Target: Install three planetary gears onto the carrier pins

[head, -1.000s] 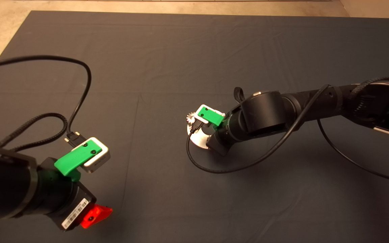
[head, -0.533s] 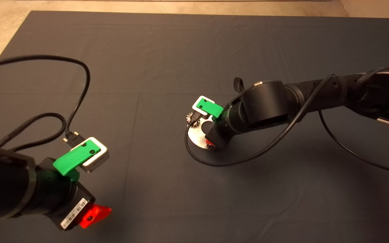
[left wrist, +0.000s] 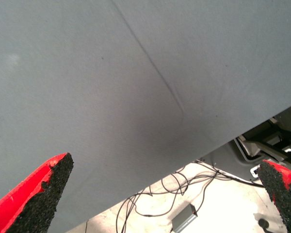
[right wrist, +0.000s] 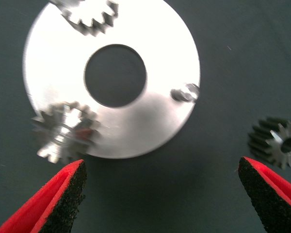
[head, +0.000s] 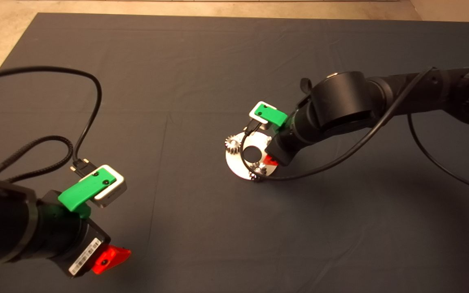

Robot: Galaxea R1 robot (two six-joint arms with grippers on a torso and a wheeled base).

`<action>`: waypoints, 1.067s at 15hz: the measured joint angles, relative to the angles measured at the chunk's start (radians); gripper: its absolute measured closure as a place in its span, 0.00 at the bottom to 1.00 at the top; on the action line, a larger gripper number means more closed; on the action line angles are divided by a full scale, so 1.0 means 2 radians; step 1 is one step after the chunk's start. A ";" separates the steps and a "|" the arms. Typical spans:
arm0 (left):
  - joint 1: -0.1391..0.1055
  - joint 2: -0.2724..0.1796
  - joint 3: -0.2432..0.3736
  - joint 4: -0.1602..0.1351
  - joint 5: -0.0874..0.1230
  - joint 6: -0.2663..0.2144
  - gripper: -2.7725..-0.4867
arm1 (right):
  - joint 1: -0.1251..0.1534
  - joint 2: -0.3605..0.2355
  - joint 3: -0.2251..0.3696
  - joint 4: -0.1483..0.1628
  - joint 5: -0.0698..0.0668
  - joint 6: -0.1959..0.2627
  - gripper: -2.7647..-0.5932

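At the lower left edge of the worktop [head: 202,73], the left tool [left wrist: 160,194] hangs over bare mat, fingers [left wrist: 36,199] spread wide, nothing between them. Right of centre, the right arm reaches in from the right, angled down; the right tool [right wrist: 160,194] hovers over the disc [right wrist: 155,121], fingers [right wrist: 269,191] released and empty. Planetary gears, three counted: two seated on the disc, one [right wrist: 65,131] at its rim near a finger, one [right wrist: 89,14] at the far rim. The third gear [right wrist: 276,141] lies on the mat just beside the disc, dark-toothed with a shiny face and centre hole. One carrier pin [right wrist: 184,92] stands bare, short and silver.
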 joint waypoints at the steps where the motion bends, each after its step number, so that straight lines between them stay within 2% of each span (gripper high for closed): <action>1: -0.001 0.000 0.000 0.000 0.000 0.000 0.00 | 0.001 -0.013 -0.002 0.003 0.000 -0.005 0.15; 2: -0.001 0.000 0.000 0.000 0.000 0.000 0.00 | 0.002 -0.024 -0.005 0.005 -0.002 -0.010 0.13; 5: -0.001 0.000 0.000 0.000 0.000 0.000 0.00 | 0.004 -0.045 -0.010 0.006 -0.002 -0.021 0.08; 11: -0.002 0.000 0.000 0.000 0.000 0.000 0.00 | 0.003 -0.079 -0.030 0.003 -0.002 -0.041 0.08; 16: -0.002 0.002 0.000 0.000 0.000 0.001 0.00 | -0.015 -0.090 -0.039 -0.003 -0.002 -0.044 0.08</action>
